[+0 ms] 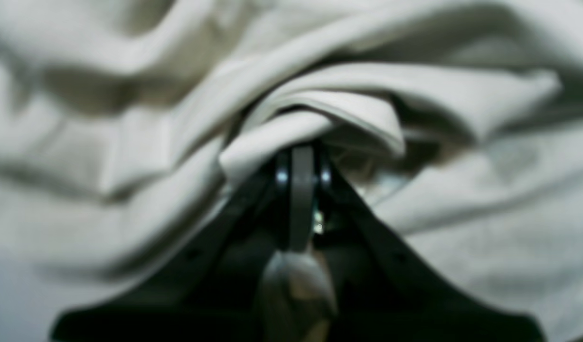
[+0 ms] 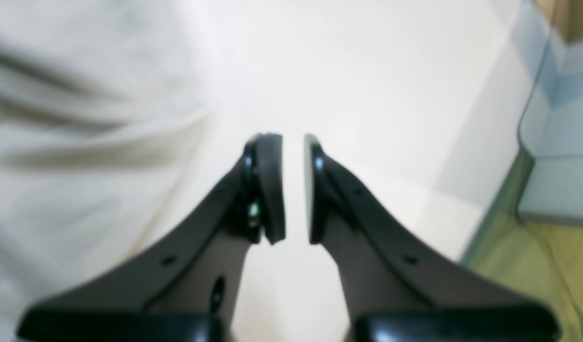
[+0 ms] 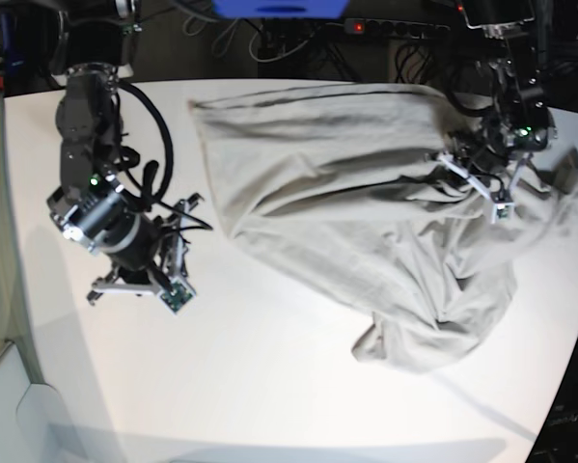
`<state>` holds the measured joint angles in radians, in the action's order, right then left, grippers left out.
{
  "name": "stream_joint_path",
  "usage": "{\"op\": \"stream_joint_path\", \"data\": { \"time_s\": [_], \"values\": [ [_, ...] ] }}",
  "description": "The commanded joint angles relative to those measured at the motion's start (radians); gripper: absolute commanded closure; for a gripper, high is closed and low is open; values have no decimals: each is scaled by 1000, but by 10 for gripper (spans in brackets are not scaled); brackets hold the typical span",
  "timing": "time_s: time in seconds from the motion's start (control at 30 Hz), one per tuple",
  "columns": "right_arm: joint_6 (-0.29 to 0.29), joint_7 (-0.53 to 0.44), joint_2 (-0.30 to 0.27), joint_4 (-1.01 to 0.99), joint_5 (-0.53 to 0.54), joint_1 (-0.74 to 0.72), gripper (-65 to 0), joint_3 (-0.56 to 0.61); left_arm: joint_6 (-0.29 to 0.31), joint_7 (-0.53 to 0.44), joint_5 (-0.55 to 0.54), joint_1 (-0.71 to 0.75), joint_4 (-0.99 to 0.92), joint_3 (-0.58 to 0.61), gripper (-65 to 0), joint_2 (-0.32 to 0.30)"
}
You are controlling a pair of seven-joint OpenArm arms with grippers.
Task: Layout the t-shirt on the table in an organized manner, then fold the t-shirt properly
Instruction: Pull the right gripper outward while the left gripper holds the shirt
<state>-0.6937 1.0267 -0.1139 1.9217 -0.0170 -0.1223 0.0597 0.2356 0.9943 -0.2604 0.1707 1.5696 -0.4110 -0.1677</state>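
**T-shirt bunched on the right of the bench, one claw clamped on it**

T-shirt [image 3: 366, 222], plain light grey-beige cotton, soft and heavily wrinkled, lies spread in loose folds over the centre and right of the large smooth white bench [image 3: 269, 386]. Its far edge runs fairly straight near the far side of the bench, and a crumpled corner points toward the near right.

On the right of the base view, the left claw [image 1: 302, 159] is pressed together on a thick fold of the t-shirt; the wrist view shows cloth gathered and pinched at its tips, with ridges of fabric radiating away from the grip.

On the left of the base view, the right claw [image 2: 294, 185] hangs over bare bench, its black fingers [image 2: 270, 190] slightly apart with nothing between them. The t-shirt's edge lies just beside it, not touching.
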Motion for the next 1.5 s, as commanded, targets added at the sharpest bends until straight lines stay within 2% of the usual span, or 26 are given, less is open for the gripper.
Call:
{"op": "stream_joint_path", "data": {
  "time_s": [0.0, 0.2, 0.4, 0.43, 0.53, 0.63, 0.8, 1.2, 1.33, 1.47],
  "values": [
    [-4, -16, 15, -5, 10, -33, -67, 2, -23, 62, 54, 13, -25, -19, -1, -19],
    [-4, -16, 127, -192, 12, -141, -67, 12, -23, -4, 54, 13, -68, -118, -1, -43],
    [-4, -29, 262, -426, 15, -276, -67, 153, -23, -12, 54, 19, -79, -174, -1, -42],
    [-4, -29, 271, -466, 15, -297, -67, 173, -23, -12, 54, 19, -79, -179, -1, -39],
    [-4, -76, 271, -601, 33, -374, -67, 253, -23, -10, 54, 19, -79, -196, -1, -31],
    [-4, -179, 271, -720, 170, -431, -67, 372, -23, -13, 54, 19, -85, -199, -1, -19],
    [-4, -306, 271, -927, 282, -477, -67, 394, -23, -7, 52, 16, -93, -199, -1, -19],
    [-4, -506, 271, -1250, 279, -480, -66, 397, -23, -4, 52, 13, -84, -199, -1, -19],
    [-4, -529, 219, -1263, 279, -480, -66, 397, -23, -8, 43, 11, -84, -199, -1, -8],
    [-4, -521, 155, -1261, 282, -497, -65, 395, -23, -4, -17, 11, -80, -197, -1, -3]
  ]
}}
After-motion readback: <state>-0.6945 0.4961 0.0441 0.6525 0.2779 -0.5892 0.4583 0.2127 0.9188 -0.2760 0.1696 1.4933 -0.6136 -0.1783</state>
